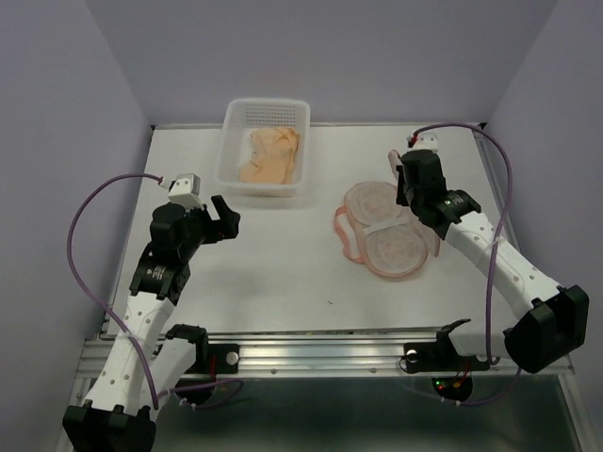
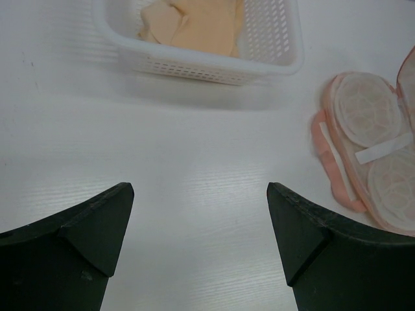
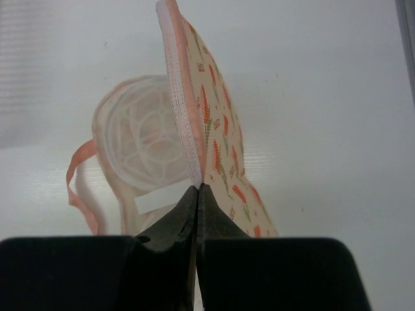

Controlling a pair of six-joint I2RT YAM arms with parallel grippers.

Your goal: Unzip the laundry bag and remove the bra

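The laundry bag (image 1: 386, 237) lies unzipped on the table at centre right, its mesh inside and white strap showing. My right gripper (image 1: 406, 194) is shut on the pink-trimmed edge of the bag's printed flap (image 3: 217, 129), holding it upright above the lower half (image 3: 139, 142); its fingertips (image 3: 198, 189) meet on the trim. The peach bra (image 1: 271, 155) lies in the white basket (image 1: 229, 141) at the back. My left gripper (image 1: 226, 218) is open and empty over bare table, left of the bag. In the left wrist view the bra (image 2: 194, 23) and bag (image 2: 376, 149) show ahead of it (image 2: 201, 220).
The white perforated basket (image 2: 194, 65) stands at the back of the table, left of centre. A pink handle loop curves from the bag's left side. The table's metal front rail (image 1: 320, 353) runs between the arm bases.
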